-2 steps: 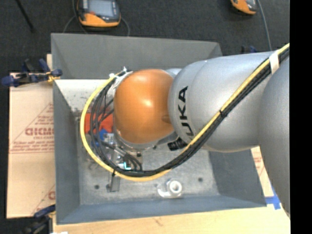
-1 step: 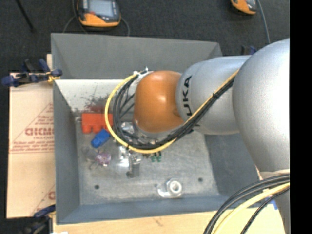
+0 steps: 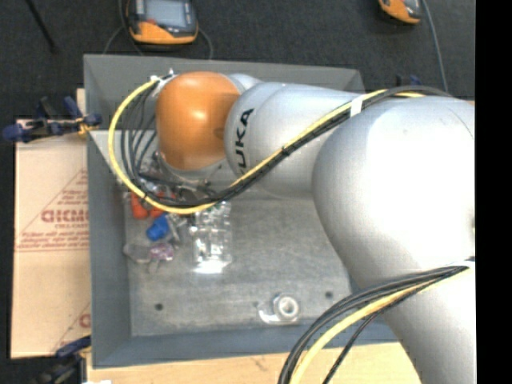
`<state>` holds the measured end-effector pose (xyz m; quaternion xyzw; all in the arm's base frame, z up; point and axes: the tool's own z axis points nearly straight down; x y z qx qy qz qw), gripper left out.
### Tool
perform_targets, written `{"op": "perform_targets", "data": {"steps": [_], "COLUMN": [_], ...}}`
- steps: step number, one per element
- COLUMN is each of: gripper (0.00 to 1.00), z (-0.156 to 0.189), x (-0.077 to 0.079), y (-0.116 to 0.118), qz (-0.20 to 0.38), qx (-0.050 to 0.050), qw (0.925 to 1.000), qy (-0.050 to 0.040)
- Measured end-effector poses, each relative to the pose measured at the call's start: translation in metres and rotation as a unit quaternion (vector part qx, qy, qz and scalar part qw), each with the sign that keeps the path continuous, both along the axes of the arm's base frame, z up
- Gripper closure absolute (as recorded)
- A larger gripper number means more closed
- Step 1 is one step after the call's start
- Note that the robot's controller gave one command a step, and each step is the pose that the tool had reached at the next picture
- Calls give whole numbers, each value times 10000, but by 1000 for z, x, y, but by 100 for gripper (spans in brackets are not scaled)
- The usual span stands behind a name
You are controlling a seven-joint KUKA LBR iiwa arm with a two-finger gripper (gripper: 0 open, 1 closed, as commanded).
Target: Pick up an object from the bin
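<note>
My gripper [image 3: 173, 184] is low in the bin's left part, its dark body just showing under the arm's orange cover. Right below it lie a small orange-red piece [image 3: 138, 208] and a blue piece [image 3: 158, 229], close together near the left wall. A clear plastic thing [image 3: 210, 240] with shiny ridges lies just right of the blue piece. In front of the blue piece rests a small see-through thing with a purple tint [image 3: 155, 254]. I cannot see whether anything is in the gripper.
A small round clear cap or ring [image 3: 282, 306] lies alone near the bin's front wall. The big white arm covers the bin's right and back parts. The bin's floor shows bare between the cap and the left cluster.
</note>
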<state>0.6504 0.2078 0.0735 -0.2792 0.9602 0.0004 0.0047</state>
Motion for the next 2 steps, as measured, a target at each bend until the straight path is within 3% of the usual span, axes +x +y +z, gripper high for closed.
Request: {"op": "perform_targets", "data": {"steps": [1,2], "gripper": [100,100], "z": [2,146], "x": [-1,-2], "y": [2,3], "qz": [-20,-233], "qx": [13,15], "qw": [10000,9997], "qy": [40,-23]}}
